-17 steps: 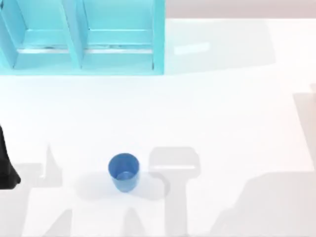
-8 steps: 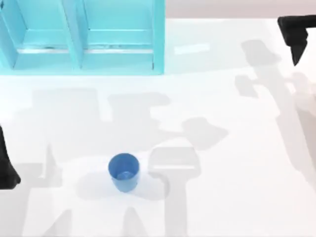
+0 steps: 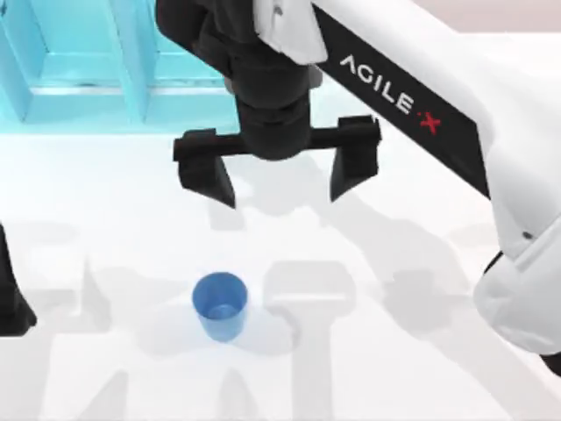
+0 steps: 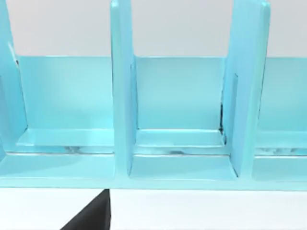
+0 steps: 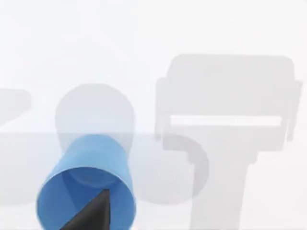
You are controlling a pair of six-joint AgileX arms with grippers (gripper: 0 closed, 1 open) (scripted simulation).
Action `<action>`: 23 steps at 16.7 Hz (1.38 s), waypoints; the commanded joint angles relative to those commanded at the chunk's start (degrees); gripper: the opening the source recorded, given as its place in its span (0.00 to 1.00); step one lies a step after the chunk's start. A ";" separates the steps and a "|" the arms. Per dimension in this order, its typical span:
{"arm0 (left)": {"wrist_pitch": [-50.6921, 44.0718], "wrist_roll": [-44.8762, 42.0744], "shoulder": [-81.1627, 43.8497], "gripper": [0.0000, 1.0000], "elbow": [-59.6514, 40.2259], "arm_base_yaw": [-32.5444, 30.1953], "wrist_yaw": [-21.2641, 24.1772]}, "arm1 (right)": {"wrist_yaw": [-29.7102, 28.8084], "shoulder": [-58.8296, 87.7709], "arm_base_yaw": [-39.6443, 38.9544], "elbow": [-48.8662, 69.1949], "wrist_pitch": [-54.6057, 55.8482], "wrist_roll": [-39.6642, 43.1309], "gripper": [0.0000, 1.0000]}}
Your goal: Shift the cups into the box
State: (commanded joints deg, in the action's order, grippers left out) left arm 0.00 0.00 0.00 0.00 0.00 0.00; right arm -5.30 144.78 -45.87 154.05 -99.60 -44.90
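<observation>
A bright blue cup [image 3: 219, 303] stands upright on the white table, left of centre and toward the front. My right gripper [image 3: 280, 175] hangs high over the table between the cup and the box, open, with nothing between its fingers. In the right wrist view the blue cup [image 5: 86, 191] sits low, with a dark fingertip [image 5: 91, 214] in front of it. The light blue box [image 3: 149, 70] with its upright dividers stands at the back left. My left gripper [image 3: 10, 303] is parked at the table's left edge.
In the left wrist view the box [image 4: 172, 143] shows several open compartments side by side. The white right arm [image 3: 421, 114] stretches across from the right side. Bare table lies around the cup and to the right.
My right arm has swung in from the back right edge to the middle of the table, gripper open, short of the box. The blue cup and the left arm have not moved.
</observation>
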 joint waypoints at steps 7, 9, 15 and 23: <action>0.00 0.00 0.00 1.00 0.00 0.00 0.00 | -0.13 8.52 -12.14 12.13 -0.24 -14.37 1.00; 0.00 0.00 0.00 1.00 0.00 0.00 0.00 | -0.13 8.59 -12.24 12.24 -0.24 -14.48 1.00; 0.00 0.00 0.00 1.00 0.00 0.00 0.00 | -0.09 7.84 -11.96 9.85 1.83 -14.23 1.00; 0.00 0.00 0.00 1.00 0.00 0.00 0.00 | 0.00 2.59 -11.43 -16.83 21.89 -13.65 1.00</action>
State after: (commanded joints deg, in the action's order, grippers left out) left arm 0.00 0.00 0.00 0.00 0.00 0.00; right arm -5.30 147.37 -57.30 137.21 -77.71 -58.54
